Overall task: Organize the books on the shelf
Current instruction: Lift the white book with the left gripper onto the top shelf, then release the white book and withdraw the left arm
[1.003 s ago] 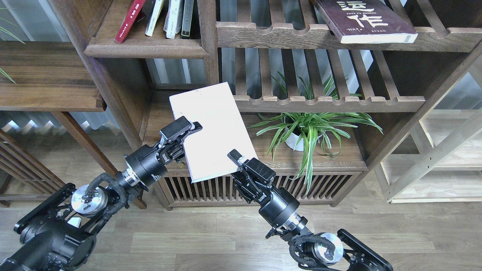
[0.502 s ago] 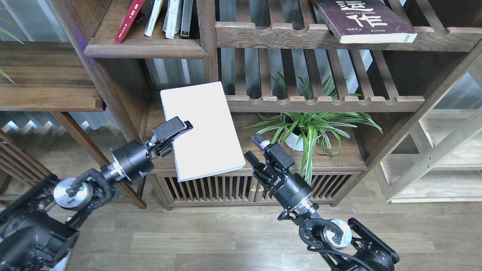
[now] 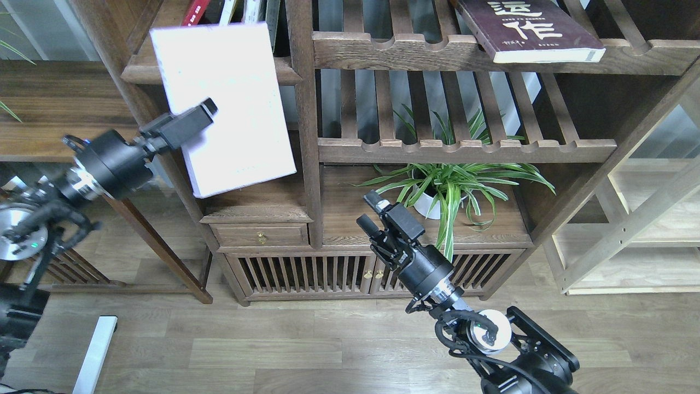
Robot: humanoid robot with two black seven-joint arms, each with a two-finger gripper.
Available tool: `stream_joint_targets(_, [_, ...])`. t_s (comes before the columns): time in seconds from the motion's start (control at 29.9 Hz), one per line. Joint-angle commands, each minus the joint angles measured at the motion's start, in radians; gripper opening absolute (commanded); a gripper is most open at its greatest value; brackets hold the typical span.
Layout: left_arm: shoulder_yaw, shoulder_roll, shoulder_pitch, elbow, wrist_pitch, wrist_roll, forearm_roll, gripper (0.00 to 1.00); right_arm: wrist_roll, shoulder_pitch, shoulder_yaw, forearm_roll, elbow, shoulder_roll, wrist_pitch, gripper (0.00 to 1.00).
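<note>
Up at top left, your left gripper is clamping the white book by its left edge, holding it cover-out in front of the shelf, so it's hiding most of the upright row of spines behind it. Right gripper is hanging empty near the plant, fingers apart, well clear of the book. Maroon book is lying flat on the slatted rack at upper right, untouched. For this step, I'd say you're needing to rotate the white book spine-out and upright before pushing in; flat-on as it is, it looks likely to catch the moulded front edge or the post. Aim for the gap beside the row, slide it slowly, and release only once the bottom edge is sitting on the board.
</note>
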Motion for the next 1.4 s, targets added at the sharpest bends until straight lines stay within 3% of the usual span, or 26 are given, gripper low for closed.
stream_joint_targets(0.0, [-0.057, -0.001, 0.0, -0.041, 0.0, 0.0, 0.035, 0.02, 0.0, 0.002, -0.003, -0.009, -0.002, 0.0, 0.0, 0.91])
stream_joint_targets(0.33, [-0.203, -0.041, -0.005, -0.147, 0.0, 0.0, 0.146, 0.0, -0.002, 0.012, -0.046, -0.011, -0.007, 0.0, 0.0, 0.91])
stream_joint_targets(0.64, [-0.324, -0.104, -0.109, -0.159, 0.0, 0.0, 0.261, 0.0, -0.005, 0.025, -0.073, -0.011, -0.007, 0.0, 0.0, 0.91])
stream_joint_targets(1.0, [-0.286, -0.106, -0.247, -0.121, 0.0, 0.0, 0.451, 0.0, -0.006, 0.025, -0.073, -0.011, -0.008, 0.0, 0.0, 0.91])
stream_joint_targets(1.37, [-0.225, -0.104, -0.28, -0.142, 0.0, 0.0, 0.47, 0.0, -0.006, 0.022, -0.07, -0.006, -0.008, 0.0, 0.0, 0.95])
